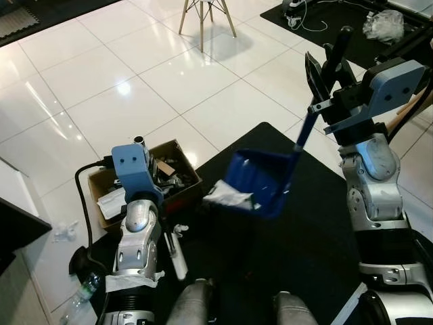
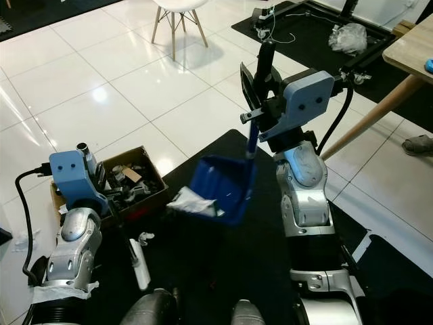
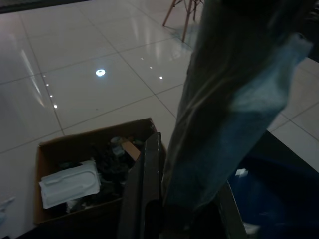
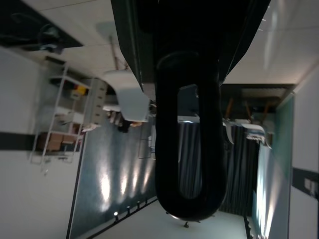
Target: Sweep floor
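Holding a blue dustpan (image 1: pixel 260 181) by its long handle (image 2: pixel 252 141), the right hand (image 1: pixel 329 64) is raised at the robot's right, its two black fingers clenched around the handle's black looped grip (image 4: pixel 188 144). The dustpan is one piece of blue plastic: an open scoop with low side walls and a thin blue shaft ending in the black grip. Its long axis runs from the grip, high and to the robot's right, down and leftward to the scoop, which hangs tilted in the air above a black floor mat (image 1: pixel 298 237). The scoop's mouth faces the robot's left, toward a cardboard box (image 1: pixel 145 181). One crumpled piece of white litter (image 1: pixel 226 196) lies at the scoop's lip, just beside the box's near corner.

The single box stands on the white tiled floor (image 1: pixel 101 88) at the mat's edge, open-topped and holding mixed rubbish, among it a white moulded packaging tray (image 3: pixel 70 182). The left hand (image 3: pixel 149 199) sits over the box; whether it is clenched cannot be told. A white object (image 1: pixel 177 252) lies on the mat near the left arm. One white chair (image 2: pixel 177 17) with wooden legs stands farther off on the tiles. One clear plastic bottle (image 1: pixel 81 294) lies on the floor beside the left arm.
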Robot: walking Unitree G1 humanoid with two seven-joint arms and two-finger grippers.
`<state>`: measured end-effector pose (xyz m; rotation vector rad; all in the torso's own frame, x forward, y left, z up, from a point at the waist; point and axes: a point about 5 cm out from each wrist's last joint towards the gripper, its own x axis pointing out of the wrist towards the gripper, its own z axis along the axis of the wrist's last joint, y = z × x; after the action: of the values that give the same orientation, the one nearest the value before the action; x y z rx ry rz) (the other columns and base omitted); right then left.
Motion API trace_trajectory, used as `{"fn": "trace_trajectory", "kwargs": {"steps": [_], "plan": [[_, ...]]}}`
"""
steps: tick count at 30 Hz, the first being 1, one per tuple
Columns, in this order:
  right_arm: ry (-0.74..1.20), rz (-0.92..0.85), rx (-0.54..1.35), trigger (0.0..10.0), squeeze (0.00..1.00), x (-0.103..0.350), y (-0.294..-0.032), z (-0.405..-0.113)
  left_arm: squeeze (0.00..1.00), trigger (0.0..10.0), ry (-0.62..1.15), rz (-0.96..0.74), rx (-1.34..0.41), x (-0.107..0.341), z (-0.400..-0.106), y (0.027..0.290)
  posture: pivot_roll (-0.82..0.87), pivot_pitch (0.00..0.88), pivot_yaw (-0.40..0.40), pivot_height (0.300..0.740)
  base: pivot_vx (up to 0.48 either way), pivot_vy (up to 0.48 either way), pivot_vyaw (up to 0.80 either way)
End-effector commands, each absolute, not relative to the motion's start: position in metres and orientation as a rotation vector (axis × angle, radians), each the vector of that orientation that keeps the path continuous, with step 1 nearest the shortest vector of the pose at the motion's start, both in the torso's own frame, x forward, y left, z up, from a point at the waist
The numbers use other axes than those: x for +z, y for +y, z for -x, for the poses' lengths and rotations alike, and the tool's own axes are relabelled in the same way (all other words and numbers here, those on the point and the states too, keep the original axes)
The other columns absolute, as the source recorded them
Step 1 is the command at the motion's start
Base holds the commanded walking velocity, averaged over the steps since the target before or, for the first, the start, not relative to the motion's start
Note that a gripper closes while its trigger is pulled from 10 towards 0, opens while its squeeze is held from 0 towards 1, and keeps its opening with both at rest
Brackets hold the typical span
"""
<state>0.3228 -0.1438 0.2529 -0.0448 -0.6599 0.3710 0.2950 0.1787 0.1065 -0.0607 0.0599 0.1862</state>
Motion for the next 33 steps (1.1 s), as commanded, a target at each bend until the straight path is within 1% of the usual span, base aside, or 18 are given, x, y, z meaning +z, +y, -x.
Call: {"fn": "trace_trajectory", "kwargs": {"steps": [1, 3, 7, 11, 20, 33], "plan": [[-0.710, 0.051, 0.376, 10.0, 0.00, 0.264, -0.145, -0.319, 0.00, 10.0, 0.048, 0.008, 0.200, 0.112, -0.295, 0.183, -0.02, 0.082, 0.041, 0.740, 0.000, 0.000, 0.00], [-0.702, 0.047, 0.383, 10.0, 0.00, 0.262, -0.143, -0.319, 0.00, 10.0, 0.054, -0.054, 0.202, 0.112, -0.295, 0.183, -0.02, 0.078, 0.040, 0.740, 0.000, 0.000, 0.00], [-0.689, 0.050, 0.379, 10.0, 0.00, 0.261, -0.143, -0.319, 0.00, 10.0, 0.035, -0.022, 0.181, 0.114, -0.295, 0.180, -0.02, 0.076, 0.041, 0.740, 0.000, 0.000, 0.00], [-0.680, 0.067, 0.372, 10.0, 0.00, 0.260, -0.143, -0.320, 0.00, 10.0, 0.018, -0.057, 0.154, 0.117, -0.296, 0.177, -0.02, 0.077, 0.040, 0.740, 0.000, 0.000, 0.00], [-0.681, 0.112, 0.351, 10.0, 0.00, 0.260, -0.144, -0.321, 0.00, 10.0, -0.029, -0.053, 0.115, 0.126, -0.299, 0.168, -0.03, 0.081, 0.039, 0.740, 0.000, 0.000, 0.00], [-0.683, 0.134, 0.330, 10.0, 0.00, 0.261, -0.145, -0.322, 0.00, 10.0, -0.038, -0.058, 0.111, 0.127, -0.300, 0.168, -0.02, 0.083, 0.037, 0.740, 0.000, 0.000, 0.00]]}}
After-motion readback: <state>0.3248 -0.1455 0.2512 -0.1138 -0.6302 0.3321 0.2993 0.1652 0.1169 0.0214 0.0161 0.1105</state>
